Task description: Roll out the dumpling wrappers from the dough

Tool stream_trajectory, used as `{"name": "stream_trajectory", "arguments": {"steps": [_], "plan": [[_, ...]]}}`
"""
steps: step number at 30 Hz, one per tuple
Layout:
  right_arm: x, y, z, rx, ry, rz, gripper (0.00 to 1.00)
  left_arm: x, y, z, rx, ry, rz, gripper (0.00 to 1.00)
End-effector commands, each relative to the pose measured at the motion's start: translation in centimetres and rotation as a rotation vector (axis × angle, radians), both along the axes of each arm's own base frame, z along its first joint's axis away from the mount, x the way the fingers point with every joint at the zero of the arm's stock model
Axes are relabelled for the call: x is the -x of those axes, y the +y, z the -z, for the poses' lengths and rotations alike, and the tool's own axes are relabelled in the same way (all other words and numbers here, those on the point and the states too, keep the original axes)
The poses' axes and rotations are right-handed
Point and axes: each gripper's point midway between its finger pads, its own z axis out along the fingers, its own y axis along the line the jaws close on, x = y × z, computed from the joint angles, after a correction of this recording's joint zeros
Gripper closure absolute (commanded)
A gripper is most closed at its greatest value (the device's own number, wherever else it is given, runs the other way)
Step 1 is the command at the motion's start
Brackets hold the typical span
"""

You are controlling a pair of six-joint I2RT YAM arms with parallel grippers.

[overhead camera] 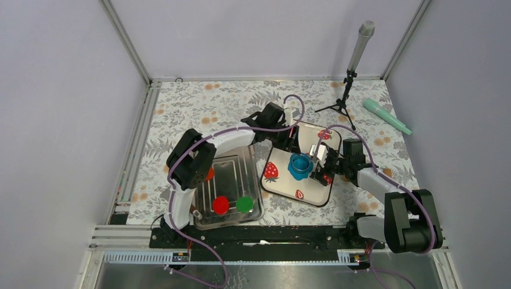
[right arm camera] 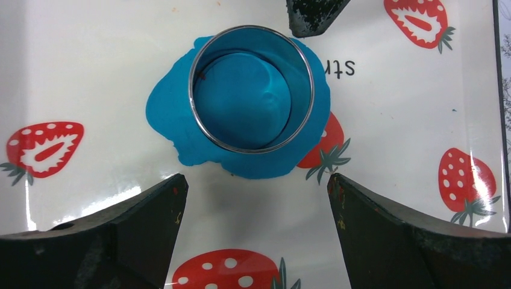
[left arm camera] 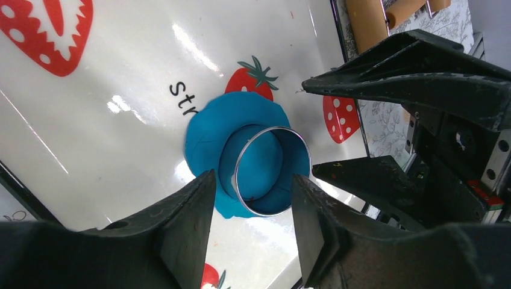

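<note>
The two arm bases stand nearest, at the near edge of the surface (overhead camera: 199,102), which has a flowery cover. Just behind the left base there is a metal tray (overhead camera: 258,208) at the near left. In it a red disc (overhead camera: 220,205) and a green disc (overhead camera: 244,204) lie side by side near its near edge. An orange disc (overhead camera: 210,174) at its far left is half hidden under the arm.

To the right of it, about in the middle of the surface, lies a white tray with strawberries (overhead camera: 280,185). The dough (right arm camera: 175,114) is a flat, ragged blue patch near the centre of this tray. A metal ring (right arm camera: 250,147) stands upright on the dough, and blue shows inside it.

The right gripper (right arm camera: 256,177) hangs at the right side of the dough, jaws spread wide with nothing between them. The left gripper (left arm camera: 253,176) is at the far side of the ring, jaws partly spread and pinching nothing. One of its fingertips (right arm camera: 313,15) is just beside the ring's rim; whether it touches I cannot tell.

Beyond the tray's right edge lies what seems to be a wooden rolling pin (left arm camera: 366,21). In the far right corner a microphone on a small stand (overhead camera: 346,99) is upright, and a green stick-like thing (overhead camera: 387,116) lies near it.
</note>
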Motion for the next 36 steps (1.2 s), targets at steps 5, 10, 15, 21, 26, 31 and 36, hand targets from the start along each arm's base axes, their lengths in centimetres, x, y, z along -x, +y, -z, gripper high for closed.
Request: {"name": "stream_trajectory", "arguments": {"steps": [5,10,15,21,26,31,36], "plan": [[-2.7,0.3,-1.0,0.030,-0.102,-0.048,0.09,-1.2,-1.8,-1.0,0.048,-0.027,-0.004,0.52],[-3.1,0.5,-0.7,0.044,-0.097,-0.066,0.11,-1.0,-1.8,-0.2,0.002,-0.048,0.010,0.55],[-2.9,0.7,-0.3,0.060,-0.098,-0.116,0.13,-0.8,-1.4,1.1,-0.068,-0.061,0.003,0.64],[-2.6,0.6,0.3,0.094,-0.107,-0.157,0.13,-0.3,-1.2,2.1,-0.097,-0.056,0.014,0.74],[-2.9,0.5,0.3,0.102,-0.109,-0.145,0.15,-0.1,-1.3,2.6,-0.121,-0.072,0.027,0.85],[-3.3,0.2,0.8,0.125,-0.111,-0.129,0.16,0.1,-1.3,3.0,-0.138,-0.076,0.035,0.92],[-3.7,-0.1,1.2,0.148,-0.107,-0.115,0.16,0.0,-1.0,3.5,-0.158,-0.081,0.037,0.97]]}}
